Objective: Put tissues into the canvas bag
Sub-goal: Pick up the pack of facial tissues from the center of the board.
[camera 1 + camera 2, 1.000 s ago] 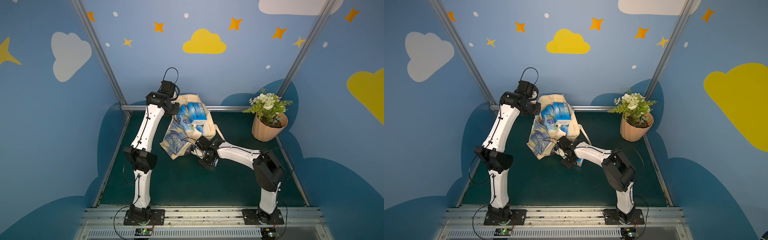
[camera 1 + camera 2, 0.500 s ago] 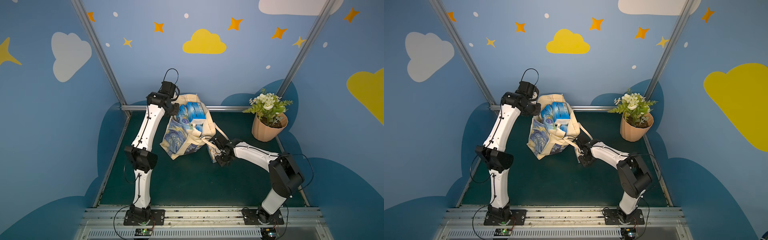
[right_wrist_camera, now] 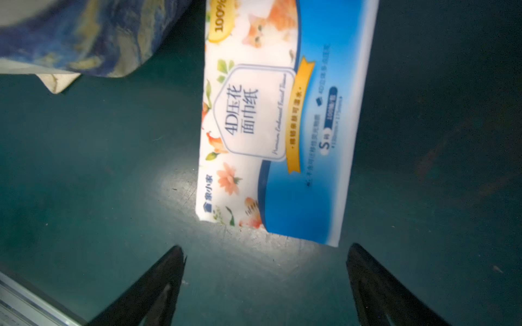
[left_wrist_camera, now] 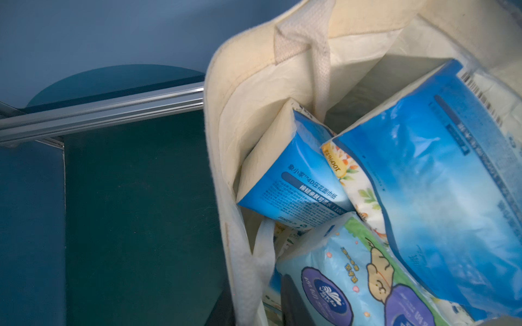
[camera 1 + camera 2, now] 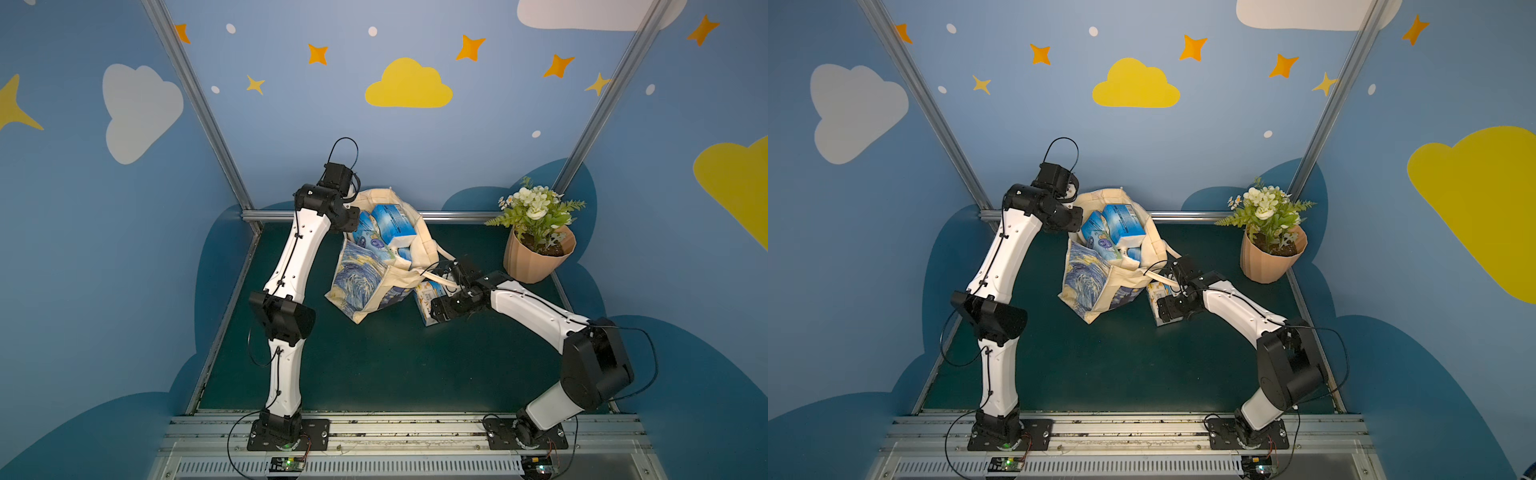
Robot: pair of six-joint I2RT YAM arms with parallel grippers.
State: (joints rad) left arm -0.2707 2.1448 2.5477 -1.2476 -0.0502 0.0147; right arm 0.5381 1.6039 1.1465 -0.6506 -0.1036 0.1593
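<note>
The tissues (image 5: 390, 222) sit mostly inside the canvas bag (image 5: 359, 278), which stands open in the middle of the tabletop (image 5: 374, 365) in both top views. One pack (image 5: 424, 299) lies outside, just beside the bag at its 4 o'clock. Its long axis runs about 12 to 6 o'clock, and it lies under the wrist of the right arm (image 5: 536, 311), clearly the nearer arm. The left hand (image 5: 350, 219) is at the bag's rim at 10 o'clock. There is one bag, and one flowerpot (image 5: 538, 259) at 3 o'clock.

The left wrist view shows at least four packs inside. Two dark fingertips appear at the bottom edge, close together on either side of the bag's rim.

In the right wrist view the right hand (image 3: 267, 248) is spread wide and empty. The loose pack lies flat just ahead of its fingertips, lengthwise away from them.
</note>
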